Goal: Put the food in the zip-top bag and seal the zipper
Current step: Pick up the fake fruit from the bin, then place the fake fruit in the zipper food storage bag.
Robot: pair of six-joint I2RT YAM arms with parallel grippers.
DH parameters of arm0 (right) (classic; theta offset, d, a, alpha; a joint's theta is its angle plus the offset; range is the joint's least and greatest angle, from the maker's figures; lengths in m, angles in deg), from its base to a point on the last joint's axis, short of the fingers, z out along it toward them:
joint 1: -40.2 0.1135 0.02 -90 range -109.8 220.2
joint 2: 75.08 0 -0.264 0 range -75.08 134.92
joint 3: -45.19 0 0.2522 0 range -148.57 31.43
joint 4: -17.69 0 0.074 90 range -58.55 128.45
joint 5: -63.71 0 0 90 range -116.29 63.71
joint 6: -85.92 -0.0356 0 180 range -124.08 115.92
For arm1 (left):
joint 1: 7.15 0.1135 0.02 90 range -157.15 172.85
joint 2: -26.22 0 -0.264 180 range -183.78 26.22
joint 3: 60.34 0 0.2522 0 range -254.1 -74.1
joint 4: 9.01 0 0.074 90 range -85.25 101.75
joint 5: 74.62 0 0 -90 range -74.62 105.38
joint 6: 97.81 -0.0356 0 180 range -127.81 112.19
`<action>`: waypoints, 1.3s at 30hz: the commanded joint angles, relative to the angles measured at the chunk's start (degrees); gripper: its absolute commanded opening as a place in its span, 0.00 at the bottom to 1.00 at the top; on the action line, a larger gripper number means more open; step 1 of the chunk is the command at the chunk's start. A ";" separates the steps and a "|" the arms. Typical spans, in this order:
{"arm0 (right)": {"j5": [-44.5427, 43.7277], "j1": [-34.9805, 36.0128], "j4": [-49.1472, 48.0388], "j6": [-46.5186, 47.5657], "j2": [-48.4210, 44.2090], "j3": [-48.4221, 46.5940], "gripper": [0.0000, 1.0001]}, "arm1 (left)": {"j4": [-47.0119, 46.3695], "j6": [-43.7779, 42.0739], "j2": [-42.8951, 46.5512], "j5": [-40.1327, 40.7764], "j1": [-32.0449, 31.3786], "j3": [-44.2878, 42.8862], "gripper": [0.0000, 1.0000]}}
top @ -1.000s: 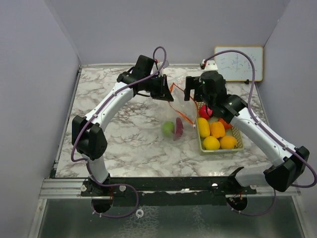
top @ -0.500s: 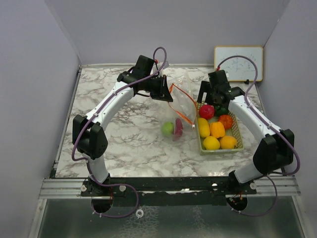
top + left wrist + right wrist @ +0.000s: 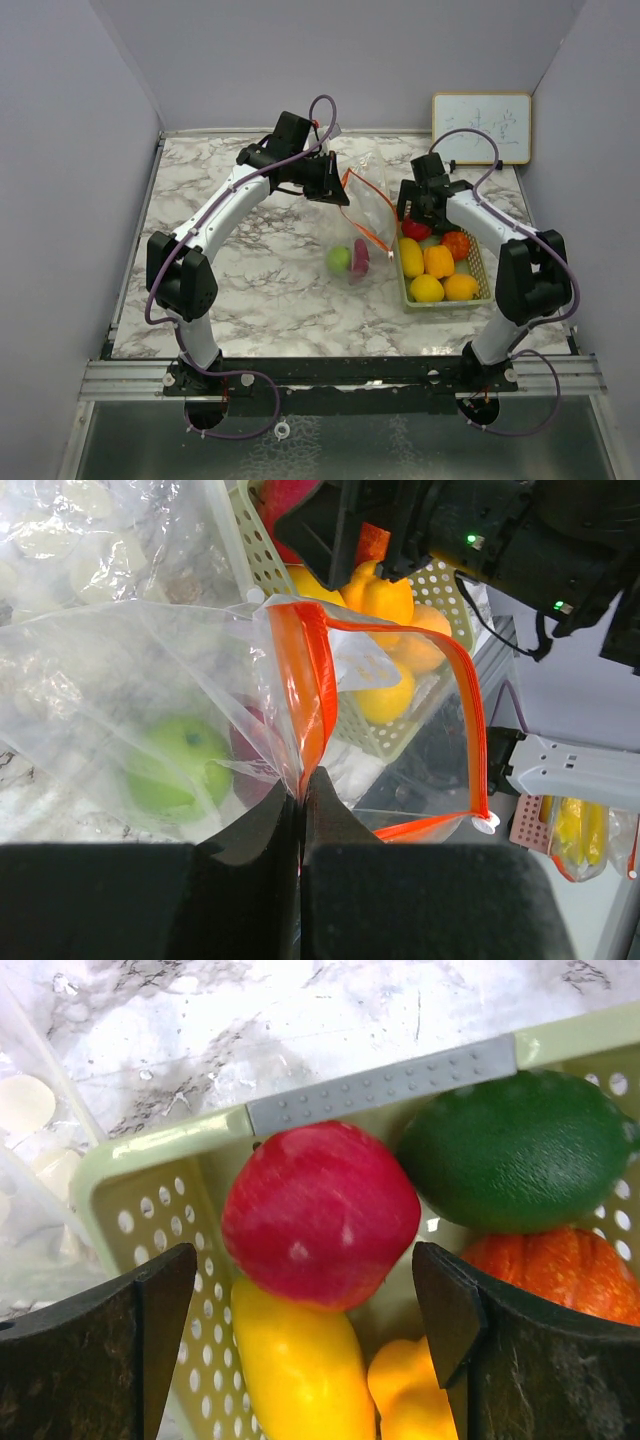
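Right wrist view: red fruit [image 3: 320, 1215] lies in the basket [image 3: 130, 1165], untouched, between fingers of the wide-open right tool [image 3: 300, 1295]; left tool [image 3: 302, 792] clamps tight on the bag [image 3: 120, 670] rim.

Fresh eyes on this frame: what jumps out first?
The clear zip-top bag with its orange zipper stands out first. It is pinched at the rim by the left gripper mid-table, with a green apple inside. Next comes the pale basket of bright fruit to the right, where the right gripper hangs with jaws open either side of a red fruit.
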 commanded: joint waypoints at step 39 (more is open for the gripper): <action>36.48 10.14 -7.92 7.54 -18.92 -5.80 0.61 | 1.87 -0.69 -0.65 0.68 0.06 -2.17 0.00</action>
